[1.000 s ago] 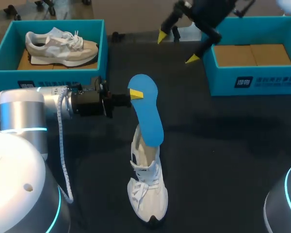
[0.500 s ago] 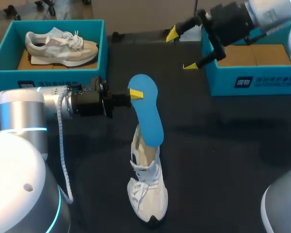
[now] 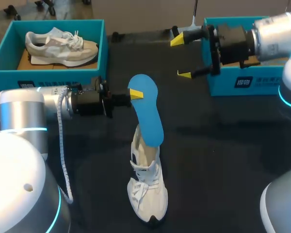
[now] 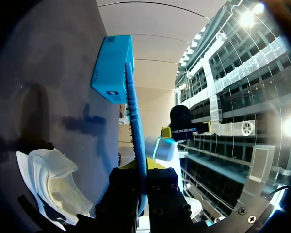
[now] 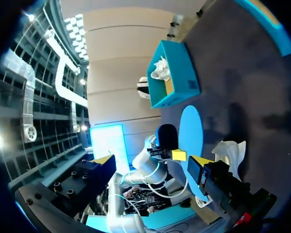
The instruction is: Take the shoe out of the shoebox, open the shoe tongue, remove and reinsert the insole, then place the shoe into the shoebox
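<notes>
Over the last second our right arm has swung round from behind the shoe (image 3: 146,189) to come in level from its far right. Our right gripper (image 3: 181,57) has turned with it, so that its yellow tips now point leftward instead of down. Our left arm, the insole (image 3: 149,114) and the shoe have kept their places. We see the right gripper's fingers spread wide apart in the air, beyond the shoe and to its right, just left of the right box (image 3: 223,82). Our left gripper (image 3: 136,93) is clamped on the blue insole near its broad end, with one yellow tip lying on the upper face. In the left wrist view the insole runs edge-on out from between the fingers, with the shoe lying below it. We hold the insole above the shoe's heel end, slanting down toward it. Its narrow end reaches the shoe's opening, but we cannot tell whether it touches the shoe or goes inside. The shoe, white, stands upright on its sole on the black table (image 3: 223,160), with its toe toward us, its heel away and its laces showing along its top. Well beyond the shoe and to its left sits the left box (image 3: 63,74), with a grey shoe (image 3: 60,46) lying in it, side on.
</notes>
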Action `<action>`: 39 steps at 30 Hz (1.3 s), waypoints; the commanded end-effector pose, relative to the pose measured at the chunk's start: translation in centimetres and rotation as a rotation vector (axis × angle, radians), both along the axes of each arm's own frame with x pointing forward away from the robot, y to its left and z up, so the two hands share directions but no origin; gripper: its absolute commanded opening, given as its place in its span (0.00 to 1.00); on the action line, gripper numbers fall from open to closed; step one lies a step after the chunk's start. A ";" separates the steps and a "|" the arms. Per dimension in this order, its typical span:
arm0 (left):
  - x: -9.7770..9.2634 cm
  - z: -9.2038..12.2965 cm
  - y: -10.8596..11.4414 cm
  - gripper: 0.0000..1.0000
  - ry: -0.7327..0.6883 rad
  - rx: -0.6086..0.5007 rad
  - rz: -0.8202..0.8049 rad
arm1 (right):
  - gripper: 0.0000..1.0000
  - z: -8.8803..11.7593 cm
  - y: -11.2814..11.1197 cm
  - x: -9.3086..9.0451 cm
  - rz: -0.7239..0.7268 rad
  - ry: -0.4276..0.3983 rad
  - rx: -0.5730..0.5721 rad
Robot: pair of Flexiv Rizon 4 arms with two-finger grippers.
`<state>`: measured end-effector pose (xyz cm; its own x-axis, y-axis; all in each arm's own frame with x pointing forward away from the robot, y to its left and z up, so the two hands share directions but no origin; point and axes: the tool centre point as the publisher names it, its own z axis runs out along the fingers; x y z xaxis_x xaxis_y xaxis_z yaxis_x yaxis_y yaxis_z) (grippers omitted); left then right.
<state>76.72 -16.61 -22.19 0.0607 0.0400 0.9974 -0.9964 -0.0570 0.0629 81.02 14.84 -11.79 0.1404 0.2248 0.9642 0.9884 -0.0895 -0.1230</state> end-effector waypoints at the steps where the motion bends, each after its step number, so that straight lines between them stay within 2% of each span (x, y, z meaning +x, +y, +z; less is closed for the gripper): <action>1: -0.1 0.0 0.0 0.00 0.000 0.000 0.003 | 1.00 -0.4 0.1 -0.1 -0.014 -0.011 0.076; 3: -0.1 0.0 0.0 0.00 0.000 0.000 0.003 | 1.00 -0.5 0.0 -0.1 -0.015 -0.011 0.080; 9: 0.6 0.7 0.3 0.00 -0.114 0.011 0.029 | 1.00 -0.5 -0.2 0.0 -0.015 -0.009 0.082; 19: 1.2 2.2 1.6 0.00 -0.513 0.093 0.028 | 1.00 -0.8 -0.1 0.4 0.000 0.010 0.105; 24: 0.7 3.2 2.3 0.00 -0.790 0.142 0.036 | 1.00 -0.8 -0.2 0.4 -0.002 0.009 0.108; 26: 0.3 3.7 2.8 0.00 -0.943 0.149 0.040 | 1.00 -0.8 -0.2 0.4 -0.002 0.009 0.108; 31: 0.3 4.2 3.3 0.00 -1.371 0.214 0.080 | 1.00 -0.8 -0.2 0.4 -0.002 0.009 0.108; 33: 0.7 4.3 3.5 0.00 -1.640 0.249 0.131 | 1.00 -0.8 -0.2 0.4 -0.002 0.009 0.108; 34: 0.9 4.3 3.4 0.00 -1.664 0.259 0.141 | 1.00 -0.8 -0.2 0.4 -0.002 0.009 0.108; 35: 1.6 4.7 3.4 0.00 -1.600 0.257 0.185 | 1.00 -0.8 -0.2 0.4 -0.002 0.009 0.108; 39: 1.6 4.7 3.4 0.00 -1.600 0.257 0.185 | 1.00 -0.8 -0.2 0.4 -0.002 0.009 0.108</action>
